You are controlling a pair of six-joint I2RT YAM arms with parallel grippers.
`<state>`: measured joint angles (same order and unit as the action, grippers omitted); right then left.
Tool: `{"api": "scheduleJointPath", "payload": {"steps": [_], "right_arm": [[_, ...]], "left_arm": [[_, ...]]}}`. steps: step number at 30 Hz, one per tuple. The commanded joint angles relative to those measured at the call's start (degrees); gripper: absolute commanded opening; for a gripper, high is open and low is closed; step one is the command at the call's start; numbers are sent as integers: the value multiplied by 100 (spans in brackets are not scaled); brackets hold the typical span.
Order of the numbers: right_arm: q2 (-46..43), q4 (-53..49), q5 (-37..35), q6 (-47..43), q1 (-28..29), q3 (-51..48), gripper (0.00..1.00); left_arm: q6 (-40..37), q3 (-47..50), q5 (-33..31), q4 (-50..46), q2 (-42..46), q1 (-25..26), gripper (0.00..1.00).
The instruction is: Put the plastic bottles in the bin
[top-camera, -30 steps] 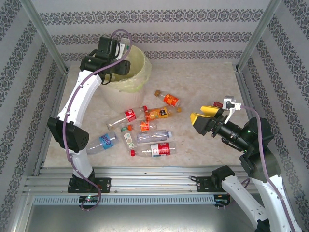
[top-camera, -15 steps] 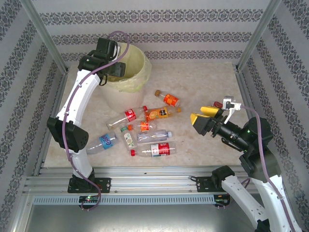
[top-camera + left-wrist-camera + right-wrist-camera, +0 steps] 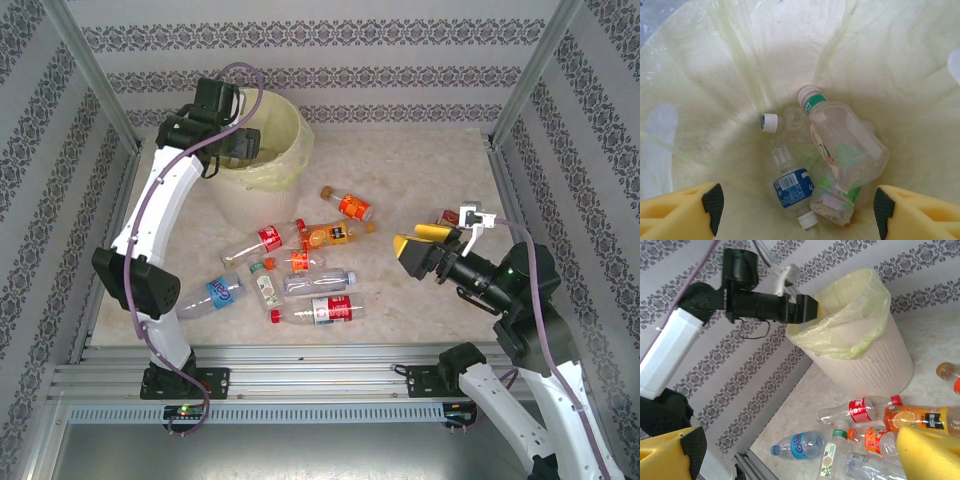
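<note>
Left gripper (image 3: 240, 147) is hanging over the left side of the bin's mouth, pointing down inside. Bin (image 3: 293, 137) is standing upright at far left of the table (image 3: 430, 165), with the yellow bag (image 3: 860, 315) folded out over its rim. Jaws are standing wide apart and gripping nothing. In the wrist view the yellow fingers (image 3: 675, 212) are framing the bin's bottom from either side.

Bottles already lying in the bin:
- green-neck bottle (image 3: 845, 142), on top and tilted, cap toward the far wall
- blue bottle (image 3: 792, 186), partly under it at its left
- white-cap bottle (image 3: 771, 122), clear, against the bag at left
- a crushed one at near right; I cannot tell its label

Loose bottles (image 3: 300, 262) are lying on their sides on the table, near-right of the bin. I am counting eight there, and one more behind the right gripper. Leftmost bottle (image 3: 215, 292) is wearing a blue label. Red-label bottle (image 3: 268, 238) is lying nearest the bin's foot. Far orange bottle (image 3: 348, 205) is lying a little apart from the rest. Red-cap bottle (image 3: 320, 310) is lying nearest the table's front edge. The others are bunching between these, some touching.

Right gripper (image 3: 415, 242) is hovering right of the cluster, apart from it, tips pointing left toward the bottles. Jaws are standing wide apart with nothing between them.
</note>
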<state>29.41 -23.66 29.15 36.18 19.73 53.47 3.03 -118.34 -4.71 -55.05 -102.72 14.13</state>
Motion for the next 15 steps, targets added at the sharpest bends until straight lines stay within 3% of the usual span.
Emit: {"api": "scheduleJointPath", "payload": {"steps": [1, 7, 15], "right_arm": [[47, -14, -177, 192, 7, -125, 97], [160, -72, -350, 396, 10, -340, 96], [478, -321, -556, 732, 29, -641, 96]], "left_arm": [[44, 244, 366, 239, 538, -42, 80], [31, 920, 859, 591, 1269, 140, 84], [-112, 2485, 2169, 1439, 2507, 764, 97]]}}
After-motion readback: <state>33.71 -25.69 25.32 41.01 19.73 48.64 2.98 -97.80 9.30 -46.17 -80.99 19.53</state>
